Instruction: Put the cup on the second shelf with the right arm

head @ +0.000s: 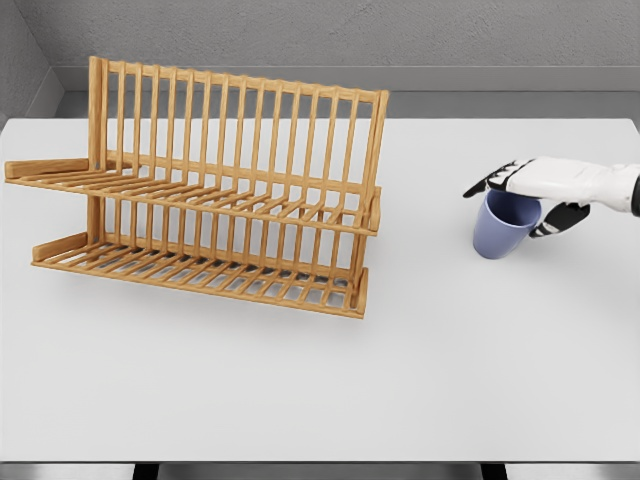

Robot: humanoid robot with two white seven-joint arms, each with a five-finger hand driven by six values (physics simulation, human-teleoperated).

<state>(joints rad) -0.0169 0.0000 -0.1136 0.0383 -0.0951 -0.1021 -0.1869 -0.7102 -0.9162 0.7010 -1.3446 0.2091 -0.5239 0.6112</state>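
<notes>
I see the right hand point(522, 196) reaching in level from the table's point(420, 380) right edge, fingers still open around the rim of the smooth blue cup point(503, 224). The slatted wooden two-tier rack point(215, 190) stands toward the far-left corner, well apart.

- right hand point(528, 190): white shell over back & wrist
- fingers point(482, 186): black, slim, w/ white segments on top
- thumb side dark too
- forearm white, smooth; dark band at pic's right edge
</notes>
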